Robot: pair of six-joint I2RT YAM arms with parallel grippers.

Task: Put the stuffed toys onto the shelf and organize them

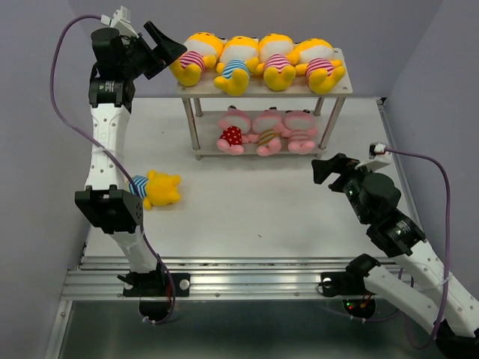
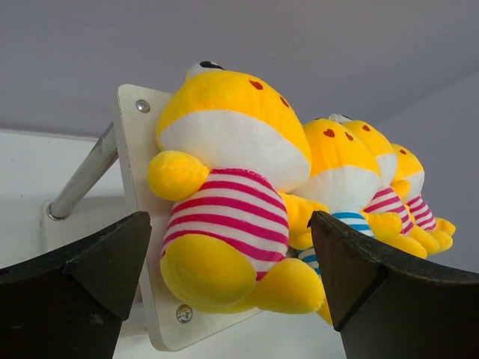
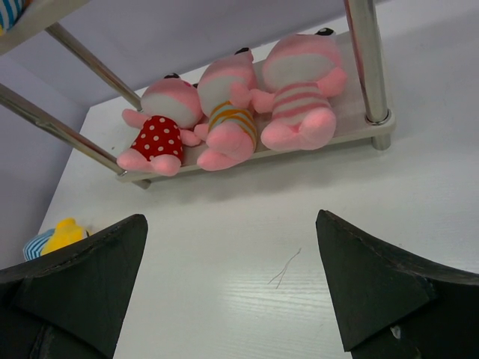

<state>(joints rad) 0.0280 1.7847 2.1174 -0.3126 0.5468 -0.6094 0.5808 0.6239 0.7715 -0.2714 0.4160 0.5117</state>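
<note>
Shelf [image 1: 340, 87] holds seven stuffed toys [image 1: 238, 63]; eighth toy [image 1: 161, 188] lies apart, perhaps face-down.

Bright, even overhead light. Soft shadow beneath the shelf [image 1: 254, 93] on the pale worktop [image 1: 262, 217]. Wrist views: left gripper [image 2: 229, 224] and right gripper [image 3: 232, 224] read near-black, detail lost, edges slightly soft.

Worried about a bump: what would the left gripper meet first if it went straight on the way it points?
Probably the yellow toy in the pink-striped shirt at the left end of the shelf's top board, framed by the open left gripper; distance unclear.
</note>
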